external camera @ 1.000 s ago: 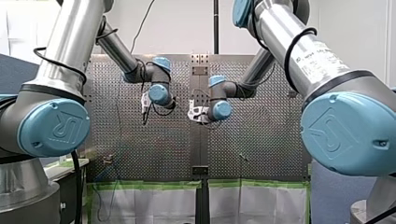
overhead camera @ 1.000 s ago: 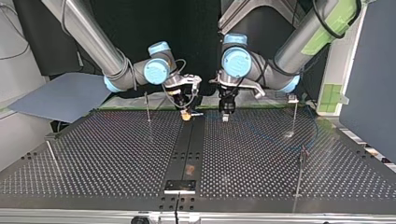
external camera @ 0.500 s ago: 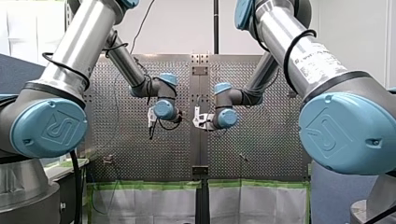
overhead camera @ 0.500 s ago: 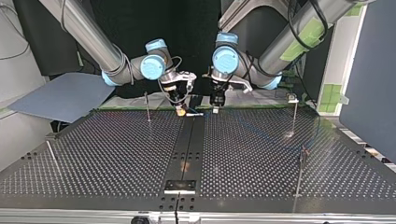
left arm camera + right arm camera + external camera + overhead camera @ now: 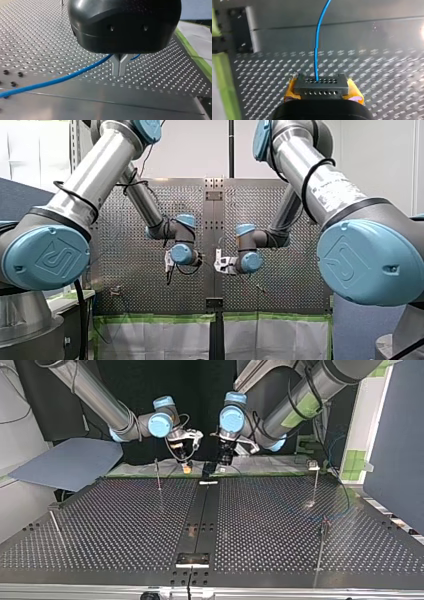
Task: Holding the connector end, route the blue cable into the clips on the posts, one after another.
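Blue cable: one end runs into the connector. From there it crosses the bare perforated table, passes through my left gripper and goes on beyond it.
Connector: dark grey block with rows of holes, held level, with the cable leaving straight ahead of it.
Right gripper: clamped on the connector, one yellow pad on each side. Gripping the flanks leaves the cable exit free, so the wire is not kinked at its root.
Left gripper: metal fingers closed together around the cable, which sits in the notch above the tips. I judge this a guiding hold rather than a hard pinch. It sets the height and line of the span behind the connector.
Position: both grippers hang close together at the far middle of the top view, above the table edge and not touching it.
Posts: thin uprights spread over the table. The nearest stands just beside the right gripper, at the top view's left.
Clips: too small to read. The cable shows at the one on the near right post.
Step in hand: judged to be the carry toward the first post, with routing not yet begun.
Risk: slack between the two holds could let the span sag under a clip.
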Available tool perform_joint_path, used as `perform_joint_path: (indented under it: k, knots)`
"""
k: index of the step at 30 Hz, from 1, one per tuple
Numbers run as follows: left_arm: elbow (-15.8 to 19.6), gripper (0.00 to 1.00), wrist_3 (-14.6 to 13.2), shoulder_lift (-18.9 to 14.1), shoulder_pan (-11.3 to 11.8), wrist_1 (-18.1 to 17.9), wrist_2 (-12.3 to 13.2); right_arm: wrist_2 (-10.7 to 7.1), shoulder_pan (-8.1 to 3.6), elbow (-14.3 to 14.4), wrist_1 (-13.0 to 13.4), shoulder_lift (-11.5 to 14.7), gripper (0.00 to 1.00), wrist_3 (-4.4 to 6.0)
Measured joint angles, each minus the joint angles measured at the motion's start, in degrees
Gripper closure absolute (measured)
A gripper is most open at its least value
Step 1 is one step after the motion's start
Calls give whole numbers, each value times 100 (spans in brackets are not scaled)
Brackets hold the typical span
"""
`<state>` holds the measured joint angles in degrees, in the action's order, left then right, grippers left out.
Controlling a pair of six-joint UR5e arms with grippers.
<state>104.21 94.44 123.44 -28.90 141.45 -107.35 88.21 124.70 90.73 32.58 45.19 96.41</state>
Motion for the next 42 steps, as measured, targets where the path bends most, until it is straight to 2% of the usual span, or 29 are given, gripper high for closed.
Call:
perform_joint_path:
  k: [7,15,19,27,32,38,42]
  knots:
    - [0,100,69,343,-56,-98,-20,56,-106,220,344,-302,100,0]
    - [1,100,59,762,-144,-380,-12,102,-152,282,633,-697,100,-6]
    - [0,100,61,973,-188,-502,-12,137,-196,421,811,-878,100,15]
    - [0,100,33,1325,-290,-569,-22,184,-307,714,1266,-963,100,29]
    - [0,100,-26,1530,-348,-731,-23,183,-416,882,1509,-980,100,25]
    - [-1,100,-202,1578,-520,-998,-107,169,-495,955,1803,-1033,100,6]
    - [-1,100,-263,1585,-685,-1197,-261,152,-516,965,2022,-1204,100,-23]
